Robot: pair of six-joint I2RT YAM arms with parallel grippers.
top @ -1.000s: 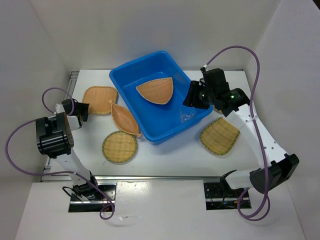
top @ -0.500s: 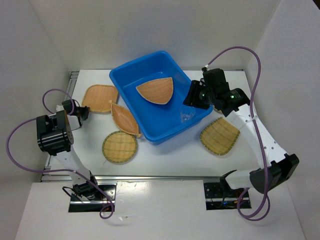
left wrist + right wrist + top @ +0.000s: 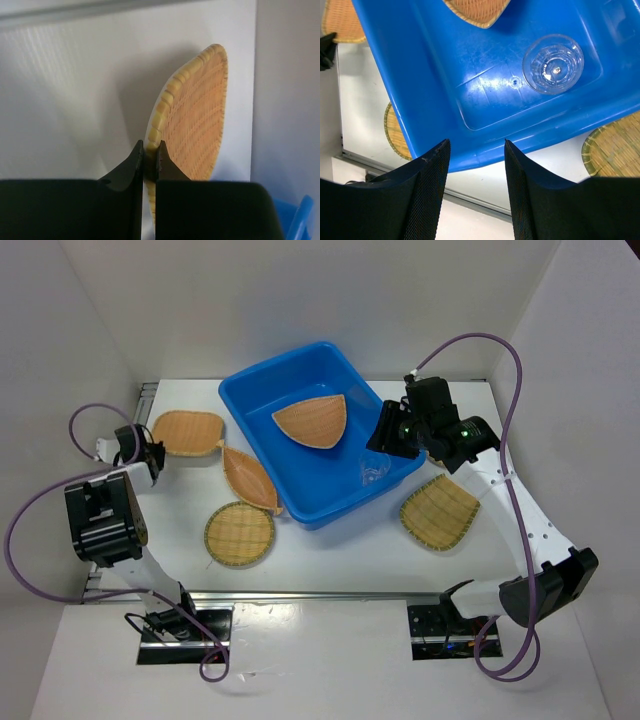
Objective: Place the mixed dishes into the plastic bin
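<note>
Left gripper (image 3: 149, 150): clenched on the rim of a tan woven tray (image 3: 195, 115), which is located outside the blue plastic bin (image 3: 300, 480), to its left. Right gripper (image 3: 475, 145): held released above the bin, in which a fan-shaped tray (image 3: 313, 420) and a clear cup (image 3: 553, 63) are contained.

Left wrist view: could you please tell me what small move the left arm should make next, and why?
Probably lift the tray slightly: the left gripper is shut on its rim, and the blue bin to its right has a raised wall to clear.
</note>
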